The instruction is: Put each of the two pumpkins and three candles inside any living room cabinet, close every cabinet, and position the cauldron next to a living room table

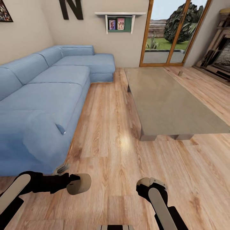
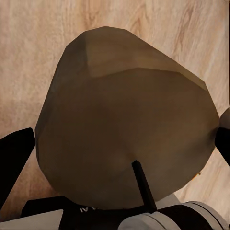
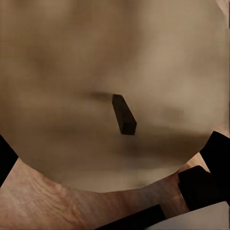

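1. First candle (image 1: 80, 184): a short beige-grey cylinder held in the left gripper (image 1: 72, 183), whose fingers are clamped on its sides. It is carried low over the wood floor (image 1: 111, 127), just in front of the robot. Its long axis lies roughly level, with one flat end turned toward the robot's right. In the left wrist view the candle (image 2: 124, 129) sits between the dark fingers (image 2: 14, 163), wick (image 2: 143, 187) toward the camera.
2. Second candle (image 3: 110, 72): seen very close in the right wrist view, wick (image 3: 123, 114) toward the lens, dark fingers (image 3: 215, 153) at either flank. The right gripper (image 1: 150, 184) appears closed on it, though the contact is blurred.
3. Small pale object (image 1: 180, 72): at the far corner of the coffee table (image 1: 166, 102), well apart from both arms and nearer the right one. It is possibly the third candle, but too small to tell.
4. Blue sofa (image 1: 48, 89): along the robot's left, near the left arm.
5. Writing: a large dark letter "N" (image 1: 72, 8) on the wall, with its top cut off. The pictures on the wall shelf (image 1: 119, 22) are unreadable.
6. Glass doors (image 1: 172, 32): at the far wall, garden beyond.
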